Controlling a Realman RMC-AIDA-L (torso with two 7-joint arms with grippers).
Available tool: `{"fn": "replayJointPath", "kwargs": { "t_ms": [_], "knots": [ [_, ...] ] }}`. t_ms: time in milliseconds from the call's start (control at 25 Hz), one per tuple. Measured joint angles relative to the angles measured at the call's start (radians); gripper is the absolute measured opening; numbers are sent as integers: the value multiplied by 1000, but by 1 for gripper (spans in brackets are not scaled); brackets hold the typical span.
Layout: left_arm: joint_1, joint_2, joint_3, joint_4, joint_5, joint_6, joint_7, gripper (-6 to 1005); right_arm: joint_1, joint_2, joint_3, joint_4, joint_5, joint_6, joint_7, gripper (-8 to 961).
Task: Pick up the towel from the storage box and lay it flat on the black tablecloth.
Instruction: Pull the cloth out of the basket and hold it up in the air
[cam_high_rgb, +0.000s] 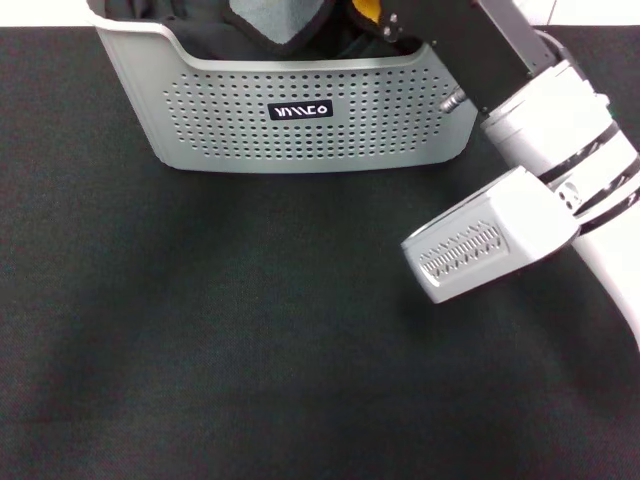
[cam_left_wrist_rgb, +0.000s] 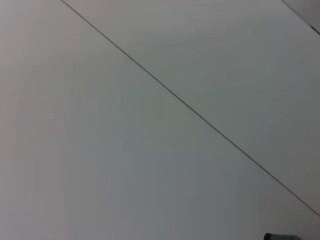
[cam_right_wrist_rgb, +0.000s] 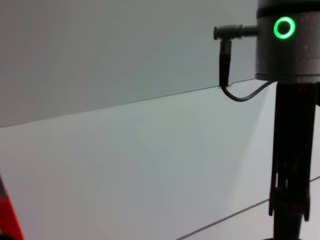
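Grey storage box (cam_high_rgb: 300, 130) on black tablecloth (cam_high_rgb: 250, 340), towel (cam_high_rgb: 368, 8) inside, right gripper's finger state unclear

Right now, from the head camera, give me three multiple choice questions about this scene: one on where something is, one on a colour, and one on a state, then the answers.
1. Where does the storage box stand?
A. At the far edge of the black tablecloth
B. On the near edge by the robot
C. On bare floor

2. What colour is the box's small label?
A. Red
B. Black with white lettering
C. Yellow

3. What is the state of the towel?
A. Spread flat on the cloth
B. In the box, not laid out
C. Hanging over the box's front wall

Answers:
1 A: the box sits far on the cloth.
2 B: white letters on black.
3 B: its orange shows inside the rim, beside the right arm.
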Motion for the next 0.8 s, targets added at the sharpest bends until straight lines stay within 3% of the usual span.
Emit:
{"fn": "replayJointPath", "kwargs": {
  "t_ms": [160, 480, 640, 800],
  "knots": [
    [10, 1, 0, 0, 0, -1, 2, 4, 1, 0, 0, -14, 0, 9, 64, 19],
    [90, 1, -1, -2, -3, -3, -4, 5, -45, 0, 2, -26, 0, -61, 234, 17],
    [159, 1, -6, -2, -73, -3, -6, 6, -78, -2, 2, -33, -2, -66, 443, 18],
    [231, 5, -11, -21, -200, 1, 9, 7, -96, -20, 18, -25, -54, -65, 730, 18]
  ]
}}
